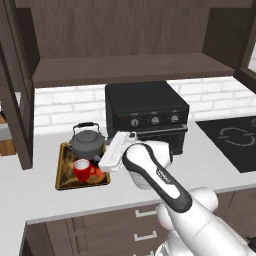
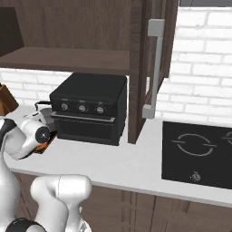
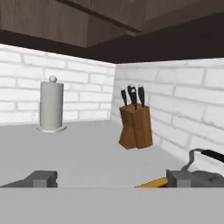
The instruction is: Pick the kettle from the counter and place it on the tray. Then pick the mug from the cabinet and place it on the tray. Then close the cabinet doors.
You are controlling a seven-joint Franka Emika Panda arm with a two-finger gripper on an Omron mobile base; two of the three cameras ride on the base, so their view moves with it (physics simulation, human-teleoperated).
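Observation:
The gold-rimmed tray (image 1: 64,183) lies on the pale counter (image 1: 30,192), left of a black oven. On it stand the dark grey kettle (image 1: 88,142) and, in front of it, the red mug (image 1: 83,170). My gripper (image 1: 105,163) hovers at the tray's right edge, just right of the mug, and points left. In the hand view my gripper (image 3: 111,179) is open with nothing between its fingertips (image 3: 42,178); the kettle's handle (image 3: 204,154) and the tray's rim (image 3: 153,181) show at the lower right. The cabinet (image 1: 130,67) is open, its shelf bare, with the doors (image 1: 14,110) (image 2: 154,68) swung out.
A black toaster oven (image 1: 146,112) stands right behind my hand. A black cooktop (image 2: 199,154) is set into the counter on the right. At the far left stand a wooden knife block (image 3: 135,127) and a paper towel roll (image 3: 51,107) by the brick wall.

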